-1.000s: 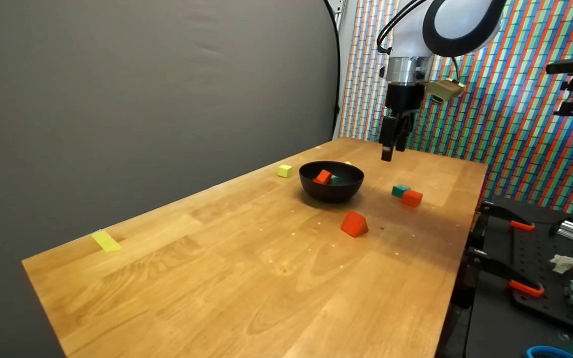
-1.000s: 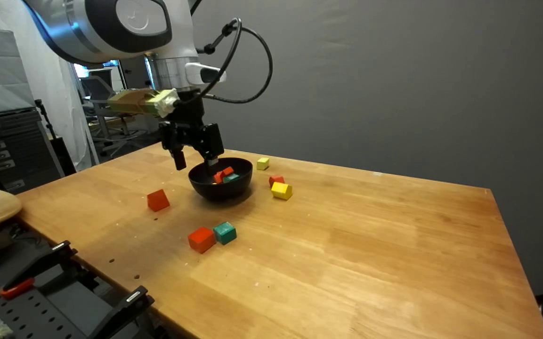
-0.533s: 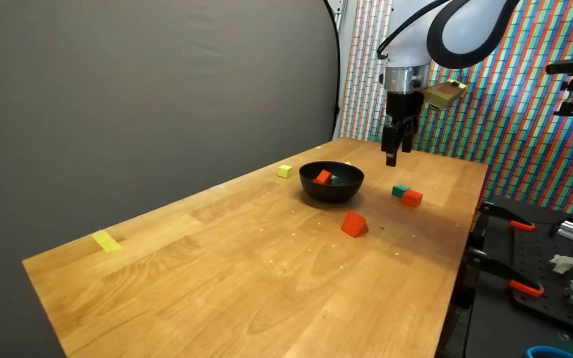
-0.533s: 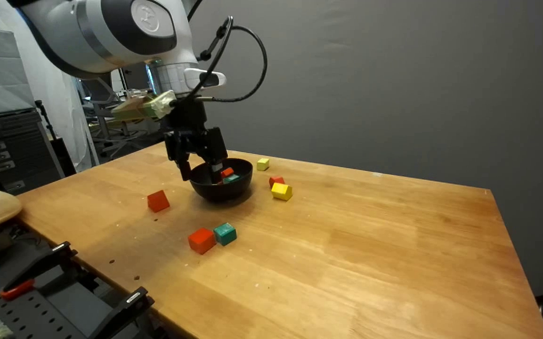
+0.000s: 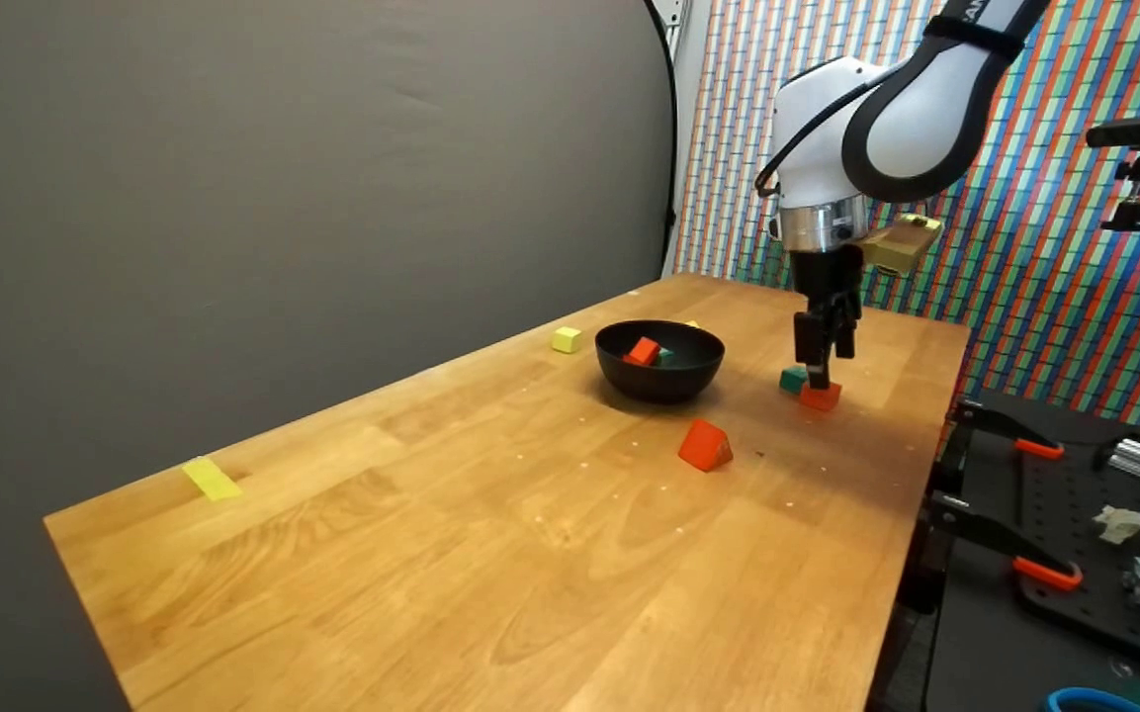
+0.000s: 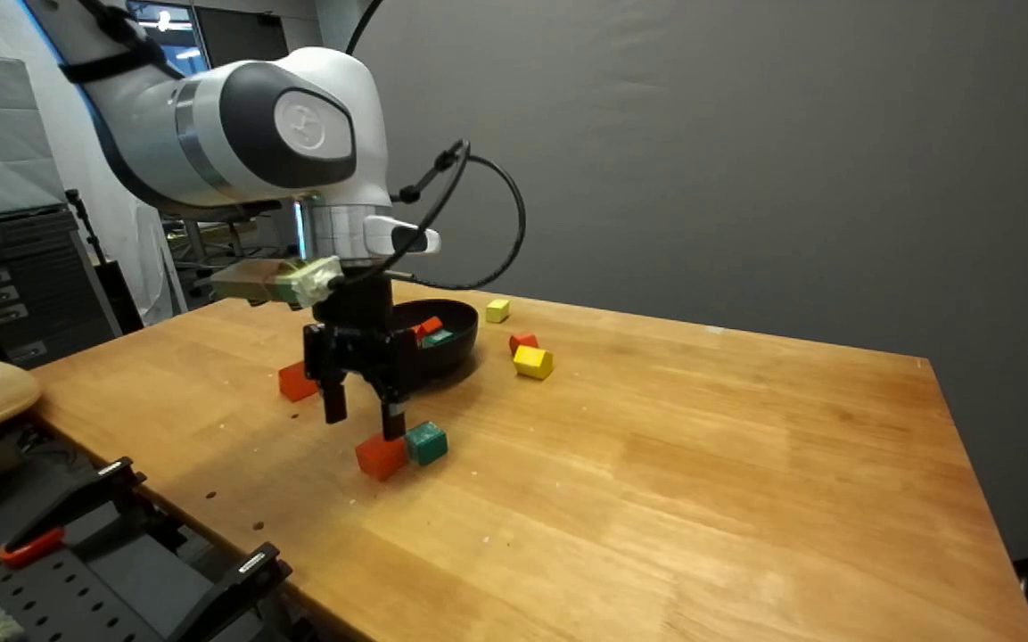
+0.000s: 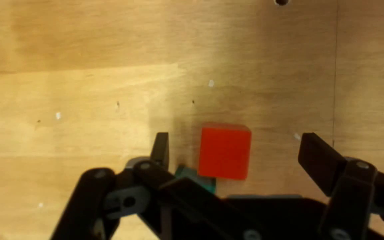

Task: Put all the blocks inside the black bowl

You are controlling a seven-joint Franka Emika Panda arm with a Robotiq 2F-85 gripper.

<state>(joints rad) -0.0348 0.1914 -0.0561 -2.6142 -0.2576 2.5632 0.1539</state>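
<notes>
One red cube below a spread gripper

The gripper stands just above the red cube, its fingers wide apart and pinching nothing. In the wrist view the cube shows between them, closer to the nine-o'clock finger, so a small shift toward nine before lowering should centre it. Go straight down, squeeze low on the sides, and mind the green block at seven o'clock: I cannot tell whether it touches the cube, and a finger could land on it.

From the cube, in an exterior view, the black bowl lies at one o'clock, holding red pieces and a green piece; clear its rim on the way. Around the bowl there wait a yellow block at three, a red block just behind that, a pale yellow block at two and a red wedge at eight.

All rest on a wooden table dotted with pale specks. In an exterior view, grey backdrop fills ten o'clock from the bowl; a striped multicoloured wall covering takes two.
</notes>
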